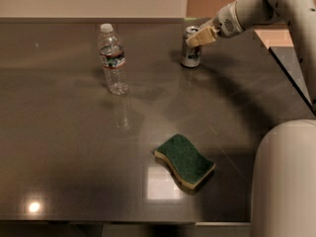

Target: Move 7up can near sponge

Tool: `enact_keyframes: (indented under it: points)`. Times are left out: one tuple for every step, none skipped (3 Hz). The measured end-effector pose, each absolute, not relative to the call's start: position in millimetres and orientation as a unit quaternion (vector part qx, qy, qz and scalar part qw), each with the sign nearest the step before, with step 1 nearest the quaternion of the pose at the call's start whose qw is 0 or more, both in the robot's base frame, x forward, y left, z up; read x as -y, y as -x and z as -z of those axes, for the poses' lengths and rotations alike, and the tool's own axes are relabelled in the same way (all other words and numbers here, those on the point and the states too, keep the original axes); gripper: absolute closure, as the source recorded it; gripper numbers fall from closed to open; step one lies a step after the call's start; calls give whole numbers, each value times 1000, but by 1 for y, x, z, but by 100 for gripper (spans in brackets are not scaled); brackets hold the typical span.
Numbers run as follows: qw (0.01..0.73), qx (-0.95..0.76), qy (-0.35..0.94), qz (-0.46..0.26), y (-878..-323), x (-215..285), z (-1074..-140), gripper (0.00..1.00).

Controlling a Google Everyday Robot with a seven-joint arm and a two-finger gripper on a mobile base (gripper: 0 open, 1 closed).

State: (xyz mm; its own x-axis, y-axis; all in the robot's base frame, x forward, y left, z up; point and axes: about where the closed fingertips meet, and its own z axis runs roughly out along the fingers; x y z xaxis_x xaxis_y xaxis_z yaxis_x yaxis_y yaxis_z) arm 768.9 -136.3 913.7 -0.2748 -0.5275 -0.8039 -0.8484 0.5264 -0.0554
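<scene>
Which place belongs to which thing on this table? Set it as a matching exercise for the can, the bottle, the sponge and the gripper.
Things
1. 7up can
2. water bottle
3. sponge
4. gripper

Places
A. lying flat near the front edge of the table
B. at the can's top, on its right side
C. upright at the far side, left of the can
D. upright at the far side, right of the bottle

Pairs: 1-D, 2-C, 3-A, 4-B
</scene>
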Motion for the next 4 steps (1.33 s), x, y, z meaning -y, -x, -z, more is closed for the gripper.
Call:
enact_keyframes:
  points:
    - [409,-765,451,-210,-751,136,-924,87]
    - [413,-757,458,-217,-723,142,-938,100]
    - [412,-753,467,-213,-687,153,-950,100]
    - [405,-756,470,-208,-648,164,-953,100]
